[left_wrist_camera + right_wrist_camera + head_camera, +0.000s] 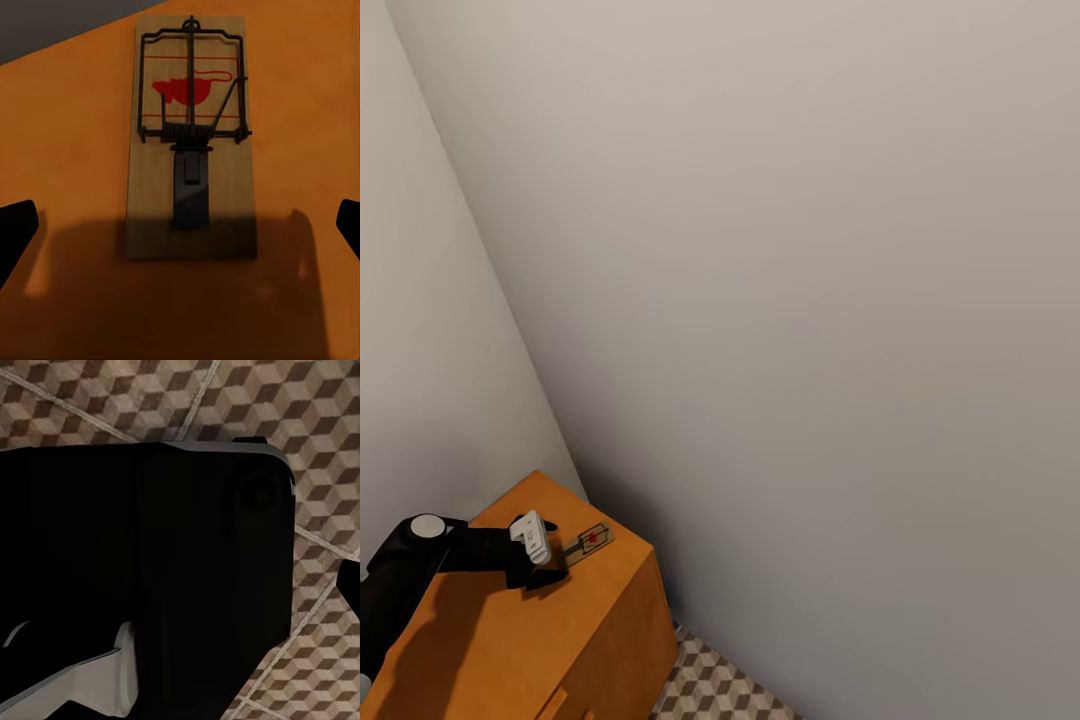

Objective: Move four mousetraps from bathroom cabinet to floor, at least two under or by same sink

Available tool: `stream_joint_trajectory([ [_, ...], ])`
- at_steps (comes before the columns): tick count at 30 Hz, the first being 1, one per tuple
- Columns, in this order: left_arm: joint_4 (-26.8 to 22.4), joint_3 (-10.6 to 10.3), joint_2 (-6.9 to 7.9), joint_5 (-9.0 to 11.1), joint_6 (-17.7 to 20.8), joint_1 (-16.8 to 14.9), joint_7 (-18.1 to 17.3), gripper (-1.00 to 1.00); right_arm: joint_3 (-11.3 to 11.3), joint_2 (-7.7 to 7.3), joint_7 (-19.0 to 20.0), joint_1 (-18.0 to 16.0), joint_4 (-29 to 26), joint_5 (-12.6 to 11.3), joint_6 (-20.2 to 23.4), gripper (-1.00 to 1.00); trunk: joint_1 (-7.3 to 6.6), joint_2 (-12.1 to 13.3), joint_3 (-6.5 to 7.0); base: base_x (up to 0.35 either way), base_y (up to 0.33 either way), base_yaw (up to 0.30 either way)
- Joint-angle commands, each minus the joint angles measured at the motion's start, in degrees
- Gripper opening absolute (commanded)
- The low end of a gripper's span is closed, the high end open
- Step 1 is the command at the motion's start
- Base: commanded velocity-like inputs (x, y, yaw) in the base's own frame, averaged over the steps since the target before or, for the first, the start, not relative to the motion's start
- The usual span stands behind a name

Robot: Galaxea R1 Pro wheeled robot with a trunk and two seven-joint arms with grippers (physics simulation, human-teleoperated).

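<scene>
1 mousetrap [191,142] lay flat on top of the orange-brown cabinet [560,640], close to the cabinet's far edge by the wall, red mark facing up! The left end effector [548,550] hovered just beside it, spread wide, its dark fingertips [16,225] parted at either side with the trap ahead and nothing gripped. Past the cabinet's end, a patch of cube-patterned bathroom floor [90,405] showed. The right end effector's state I couldn't tell, with a dark robot body [150,577] before that camera
</scene>
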Motion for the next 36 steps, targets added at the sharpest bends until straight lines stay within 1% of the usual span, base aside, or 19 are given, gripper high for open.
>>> stream_joint_trajectory([
  [1, -0.1, 0.0, -0.01, -0.2, 0.5, 0.0, -0.3, 1.00, 0.4, 0.01, -0.1, 0.0, 0.1, -0.5, -0.2, 1.00, 0.03, -0.1, -0.11, 0.000, 0.000, 0.000],
  [9, 0.7, 0.1, -0.02, -0.1, -3.0, 0.0, -0.3, 1.00, 0.4, 0.01, -0.1, 0.0, 0.1, -0.5, -0.2, 1.00, 0.03, -0.1, -0.11, 0.000, 0.000, 0.000],
  [13, 1.1, 0.1, -0.02, -0.1, -3.6, 0.0, -0.3, 1.00, 0.4, 0.01, -0.1, 0.0, 0.1, -0.5, -0.2, 1.00, 0.03, -0.1, -0.11, 0.000, 0.000, 0.000],
  [36, 1.3, 0.0, 0.01, 0.0, -4.0, 0.0, -0.4, 1.00, 0.4, 0.01, -0.1, 0.0, 0.1, -0.5, -0.2, 1.00, 0.03, -0.1, -0.11, 0.000, 0.000, 0.000],
])
